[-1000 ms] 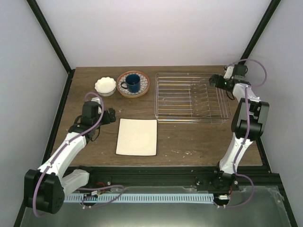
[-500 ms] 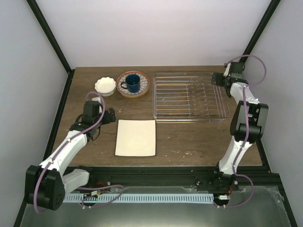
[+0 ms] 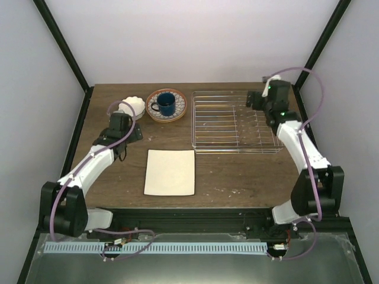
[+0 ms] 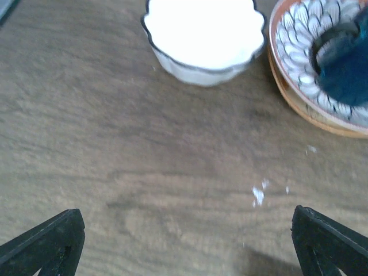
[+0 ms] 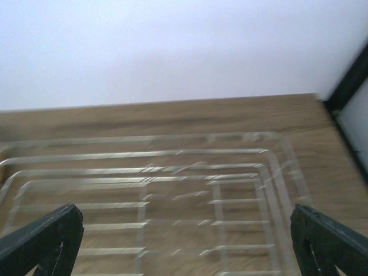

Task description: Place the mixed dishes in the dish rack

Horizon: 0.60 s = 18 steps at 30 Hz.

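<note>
Near bowl, left gripper hung wide open, empty; above rack, right gripper gaped wide, holding nothing. Mug sat on round plate.

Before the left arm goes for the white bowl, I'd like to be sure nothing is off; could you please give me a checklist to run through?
1. Left tool open: ok, spread wide.
2. White scalloped bowl upright and roughly centred ahead of the left tool: ok.
3. Bowl apart from the patterned plate beside it: cannot tell, the rims look very close.
4. Dish rack free of dishes: ok.
5. Right tool open: ok.
6. Right tool out of the way for loading: not ok, it hovers over the rack's far right part and may need to back off.
</note>
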### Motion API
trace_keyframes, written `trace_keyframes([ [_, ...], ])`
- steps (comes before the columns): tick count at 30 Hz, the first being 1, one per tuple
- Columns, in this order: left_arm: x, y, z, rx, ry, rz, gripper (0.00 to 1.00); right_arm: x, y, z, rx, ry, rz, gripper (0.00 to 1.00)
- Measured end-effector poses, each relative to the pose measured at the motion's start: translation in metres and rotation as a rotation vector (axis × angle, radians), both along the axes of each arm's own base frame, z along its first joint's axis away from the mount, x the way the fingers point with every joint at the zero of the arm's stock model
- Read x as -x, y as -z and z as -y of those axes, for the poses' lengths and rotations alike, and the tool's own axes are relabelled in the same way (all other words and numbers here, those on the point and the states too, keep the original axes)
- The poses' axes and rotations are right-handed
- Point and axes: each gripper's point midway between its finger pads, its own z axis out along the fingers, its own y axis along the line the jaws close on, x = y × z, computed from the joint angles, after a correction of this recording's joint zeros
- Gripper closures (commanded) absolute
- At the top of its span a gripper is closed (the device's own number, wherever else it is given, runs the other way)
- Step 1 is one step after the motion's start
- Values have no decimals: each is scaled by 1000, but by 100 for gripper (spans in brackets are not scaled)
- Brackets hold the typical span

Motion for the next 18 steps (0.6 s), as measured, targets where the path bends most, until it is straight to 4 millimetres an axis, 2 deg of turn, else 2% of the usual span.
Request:
trace_keyframes([
  [4, -24, -15, -11, -11, -72, 14, 0, 37, 12, -59, -26, -137, -21, 0],
  [6, -34, -26, -16, -20, -103, 35, 0, 61, 21, -71, -51, -172, -37, 0],
  [9, -50, -39, -22, -43, -140, 44, 1, 92, 25, -76, -86, -188, -47, 0],
  [12, -72, -45, -28, -58, -167, 21, 2, 114, 20, -75, -122, -186, -38, 0],
  [15, -91, -37, -37, -63, -189, -21, 2, 134, 14, -75, -154, -191, -26, 0],
  [18, -100, -16, -50, -52, -212, -89, 2, 153, 10, -73, -179, -197, -21, 0],
])
